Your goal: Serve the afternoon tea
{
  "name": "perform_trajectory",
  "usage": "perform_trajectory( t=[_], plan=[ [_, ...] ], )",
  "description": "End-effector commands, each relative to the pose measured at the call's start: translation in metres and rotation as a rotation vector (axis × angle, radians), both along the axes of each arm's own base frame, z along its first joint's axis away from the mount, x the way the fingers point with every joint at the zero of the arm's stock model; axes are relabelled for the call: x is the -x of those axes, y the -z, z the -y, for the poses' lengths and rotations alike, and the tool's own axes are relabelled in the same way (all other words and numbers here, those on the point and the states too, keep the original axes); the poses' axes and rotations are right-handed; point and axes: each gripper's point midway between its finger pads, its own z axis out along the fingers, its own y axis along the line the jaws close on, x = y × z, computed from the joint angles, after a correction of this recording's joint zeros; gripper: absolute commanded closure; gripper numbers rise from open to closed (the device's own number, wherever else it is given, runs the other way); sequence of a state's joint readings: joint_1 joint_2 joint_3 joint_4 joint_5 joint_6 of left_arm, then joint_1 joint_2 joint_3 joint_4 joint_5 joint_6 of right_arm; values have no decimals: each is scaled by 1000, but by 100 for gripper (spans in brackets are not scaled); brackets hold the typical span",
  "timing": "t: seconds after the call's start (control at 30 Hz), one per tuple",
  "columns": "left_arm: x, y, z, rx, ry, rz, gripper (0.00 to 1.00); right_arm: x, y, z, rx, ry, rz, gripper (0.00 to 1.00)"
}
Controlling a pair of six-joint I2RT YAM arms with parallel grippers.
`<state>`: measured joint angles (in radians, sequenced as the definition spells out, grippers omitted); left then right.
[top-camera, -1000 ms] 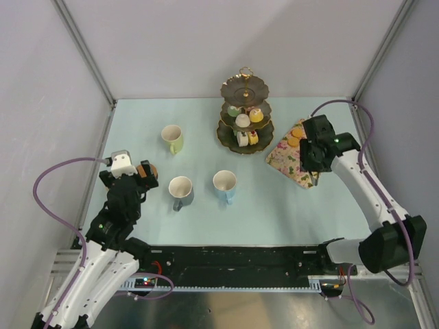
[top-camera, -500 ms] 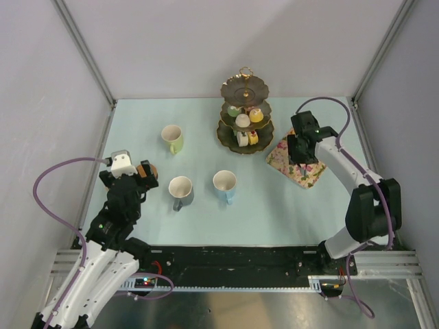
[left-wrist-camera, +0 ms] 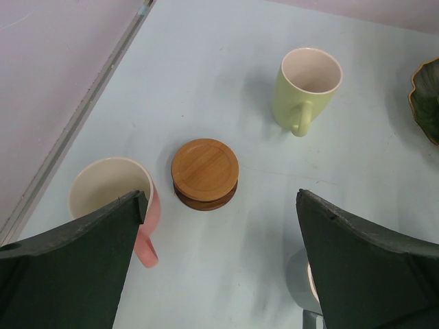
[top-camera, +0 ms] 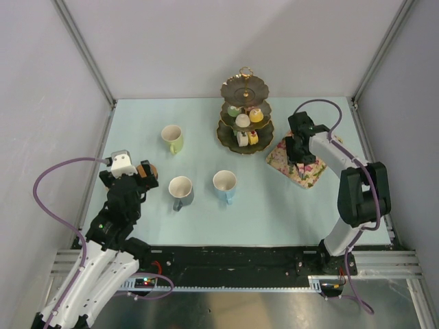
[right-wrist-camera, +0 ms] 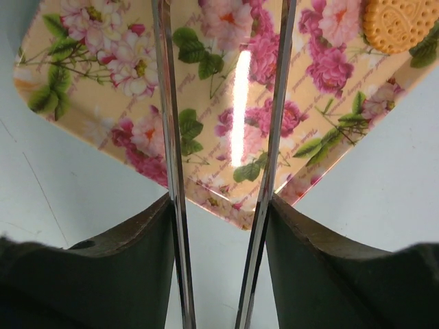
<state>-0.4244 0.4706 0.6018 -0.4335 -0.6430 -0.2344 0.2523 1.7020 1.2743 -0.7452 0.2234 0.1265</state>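
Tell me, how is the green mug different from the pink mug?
The green mug is yellow-green; the pink mug is pink. The green mug shows whole, while the pink mug is half hidden behind a finger of the left gripper. The green mug stands apart beyond the coasters; the pink mug sits closer beside them. Both stand upright, empty, cream inside.

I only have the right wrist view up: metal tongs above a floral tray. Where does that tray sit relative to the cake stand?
Observer: The floral tray lies just right of the three-tier stand, in the top view.
Operator: And the left gripper?
Observer: The left gripper is open, facing stacked brown coasters between a pink mug and a yellow-green mug.
Operator: Cakes on the stand?
Observer: Yes, small cakes sit on its middle and lower tiers.
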Motion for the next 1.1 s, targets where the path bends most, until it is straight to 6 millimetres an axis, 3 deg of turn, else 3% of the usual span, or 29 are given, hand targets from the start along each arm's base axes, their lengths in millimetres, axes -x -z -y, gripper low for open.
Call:
perform_trajectory(
  t=[0.0, 0.3, 0.53, 0.77, 1.07],
  plan=[
    [-2, -4, 1, -10, 3, 18, 2, -25, -12, 1, -3, 1, 66, 46],
    [-2, -4, 1, -10, 2, 18, 2, -14, -23, 9, 13, 26, 52, 59],
    [-2, -4, 1, -9, 2, 18, 2, 6, -59, 16, 6, 70, 100, 60],
    [-3, -4, 2, -6, 8, 20, 2, 13, -124, 20, -19, 84, 254, 60],
    [-2, -6, 1, -4, 6, 27, 2, -6, -234, 2, -49, 15, 492, 60]
  ],
)
